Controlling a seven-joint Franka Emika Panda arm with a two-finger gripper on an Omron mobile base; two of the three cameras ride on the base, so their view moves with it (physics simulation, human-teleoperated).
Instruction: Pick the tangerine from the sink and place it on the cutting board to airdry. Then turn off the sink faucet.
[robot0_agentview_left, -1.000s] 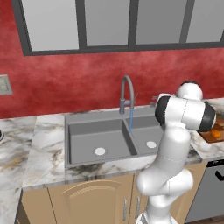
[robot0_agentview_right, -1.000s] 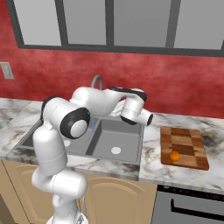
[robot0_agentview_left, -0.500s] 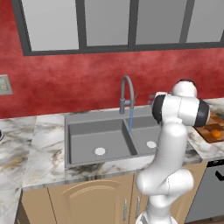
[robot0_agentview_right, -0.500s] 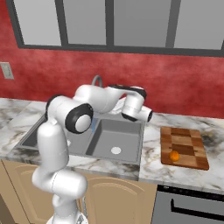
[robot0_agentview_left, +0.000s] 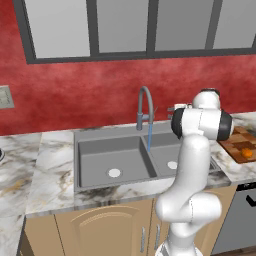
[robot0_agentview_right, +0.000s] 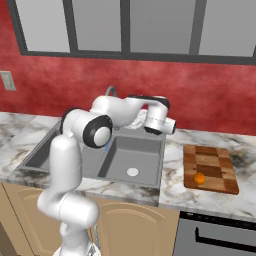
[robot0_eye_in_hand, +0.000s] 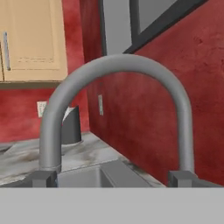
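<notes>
the arm hides part of the sink (robot0_agentview_left: 95, 145); the cutting board (robot0_agentview_left: 234, 142) is cut by the edge.

Arm base: rises from the lower right of the left base view and the lower left of the right base view, a white column with a bulging lower joint.
Shoulder and elbow: the upper arm stands nearly upright to a dark-ringed elbow joint, held high.
Forearm: from the elbow it reaches away to the far side and to the right, roughly level.
Wrist: bent at the far end of the forearm, turning the hand sideways.
Gripper (robot0_agentview_right: 170, 126): to the left of the wrist, pointing left toward the faucet; the hand body is white.
Fingers (robot0_eye_in_hand: 43, 178): two dark tips stand wide apart at the bottom of the hand view, nothing between them.
</notes>
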